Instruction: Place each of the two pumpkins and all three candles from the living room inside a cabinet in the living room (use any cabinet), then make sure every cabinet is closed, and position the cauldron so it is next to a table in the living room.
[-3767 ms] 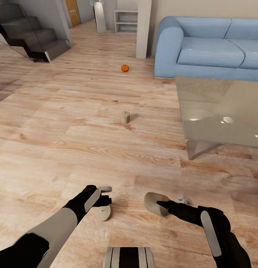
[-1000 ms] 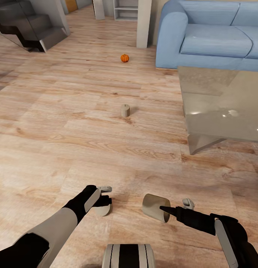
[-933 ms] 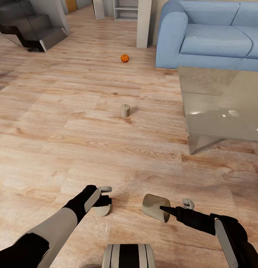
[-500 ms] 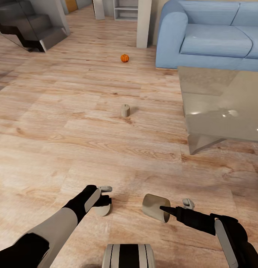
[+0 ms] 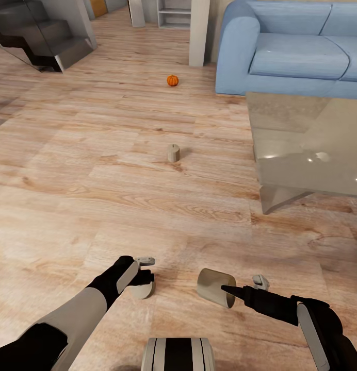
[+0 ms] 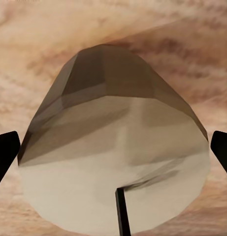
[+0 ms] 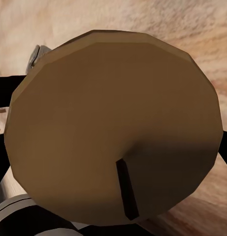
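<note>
My left gripper is shut on a cream candle held low over the wooden floor; in the left wrist view that candle sits between the two dark fingertips. A second candle lies tilted on its side in my right gripper, which is shut on it; its round wick end faces the right wrist camera. A third candle stands upright on the floor ahead. Farther off, an orange pumpkin rests on the floor. The glass-topped table is at the right.
A blue sofa stands behind the table. A white pillar and a white shelf unit are at the back, and dark stairs at the far left. Open wooden floor lies between me and the standing candle.
Nothing has moved in the last second. Since 3.8 s ago the camera has shifted slightly, and my right arm has drawn back a little with its candle.
</note>
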Robot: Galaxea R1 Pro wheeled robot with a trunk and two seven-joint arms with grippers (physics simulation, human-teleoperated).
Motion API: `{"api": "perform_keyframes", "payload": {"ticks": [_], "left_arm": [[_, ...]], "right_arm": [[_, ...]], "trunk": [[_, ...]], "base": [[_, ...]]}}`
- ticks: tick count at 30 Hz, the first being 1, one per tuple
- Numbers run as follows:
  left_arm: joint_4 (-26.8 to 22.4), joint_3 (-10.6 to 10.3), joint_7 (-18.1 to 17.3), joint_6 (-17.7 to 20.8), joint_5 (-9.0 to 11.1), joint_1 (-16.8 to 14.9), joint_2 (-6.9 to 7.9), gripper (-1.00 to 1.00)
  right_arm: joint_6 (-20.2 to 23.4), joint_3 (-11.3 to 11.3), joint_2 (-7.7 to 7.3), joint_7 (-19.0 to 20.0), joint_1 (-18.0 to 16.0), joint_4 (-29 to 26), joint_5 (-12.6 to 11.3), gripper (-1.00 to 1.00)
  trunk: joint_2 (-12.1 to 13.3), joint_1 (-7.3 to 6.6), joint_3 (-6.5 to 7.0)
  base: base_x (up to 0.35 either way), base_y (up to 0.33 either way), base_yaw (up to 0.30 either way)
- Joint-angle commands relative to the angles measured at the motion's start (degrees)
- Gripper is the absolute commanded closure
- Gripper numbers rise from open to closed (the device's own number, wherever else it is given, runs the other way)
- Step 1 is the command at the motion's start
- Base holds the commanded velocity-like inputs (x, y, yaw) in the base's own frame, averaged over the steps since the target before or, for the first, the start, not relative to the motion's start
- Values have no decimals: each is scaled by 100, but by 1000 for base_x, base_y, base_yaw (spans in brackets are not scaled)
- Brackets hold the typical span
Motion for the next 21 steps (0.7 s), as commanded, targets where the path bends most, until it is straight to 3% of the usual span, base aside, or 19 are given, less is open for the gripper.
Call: {"api": "perform_keyframes", "payload": {"ticks": [1, 14, 21], "left_arm": [[-12, -38, 44, 16, 59, -2, 7, 100], [-18, -38, 41, 13, 60, -2, 3, 100], [-7, -37, 31, 19, 60, -2, 2, 100]], "right_arm": [[29, -6, 1, 36, -3, 2, 12, 100], [29, -12, 1, 34, -3, 7, 13, 100], [29, -12, 1, 34, -3, 8, 13, 100]], "trunk": [[-1, -1, -4], [-1, -1, -4], [8, -19, 152]], "base": [[0, 0, 0], [0, 0, 0], [0, 0, 0]]}}
